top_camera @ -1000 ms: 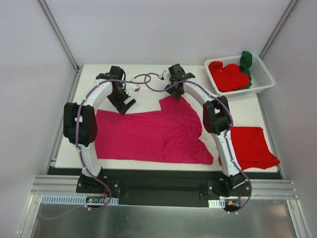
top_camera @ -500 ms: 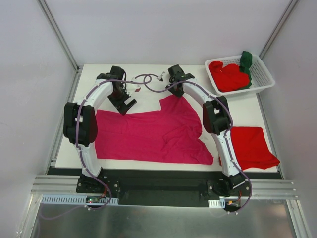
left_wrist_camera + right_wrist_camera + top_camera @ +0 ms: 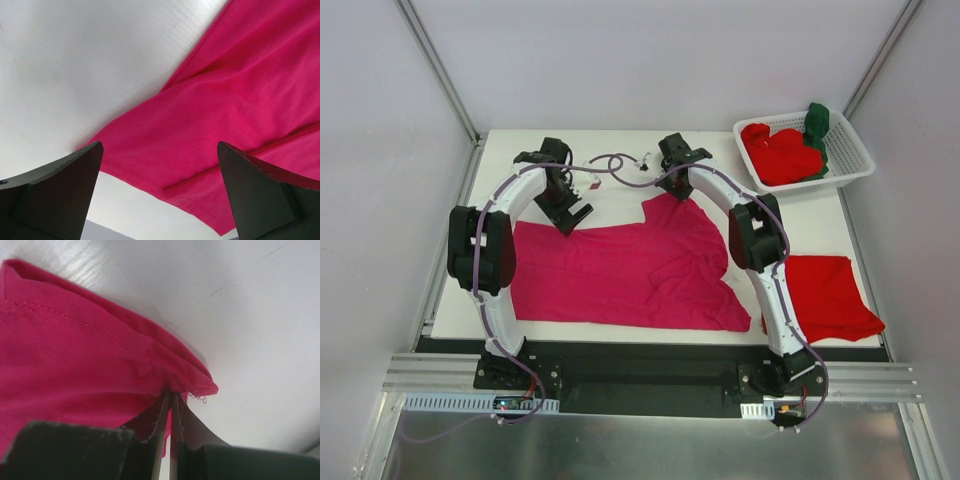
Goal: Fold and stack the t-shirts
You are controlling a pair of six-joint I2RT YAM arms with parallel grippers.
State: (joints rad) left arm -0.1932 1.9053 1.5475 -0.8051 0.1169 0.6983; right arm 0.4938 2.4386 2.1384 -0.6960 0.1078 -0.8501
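White tabletop point(image 3: 815, 220) between pale walls point(image 3: 650, 60): right jaws pinch the magenta shirt point(image 3: 620, 275), left jaws gape empty.

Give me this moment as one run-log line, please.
right gripper: shut on magenta t-shirt corner | left gripper: open over its edge

The spread t-shirt point(image 3: 620, 270) is magenta-pink, folded t-shirt point(image 3: 825, 290) red, basket point(image 3: 856, 158) white.

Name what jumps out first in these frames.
A magenta-pink cloth t-shirt lies spread mid-table, the right jaws shut on its far edge, the left jaws open above its far-left corner. A folded red cloth t-shirt lies at the near right; a white slotted plastic basket sits far right.
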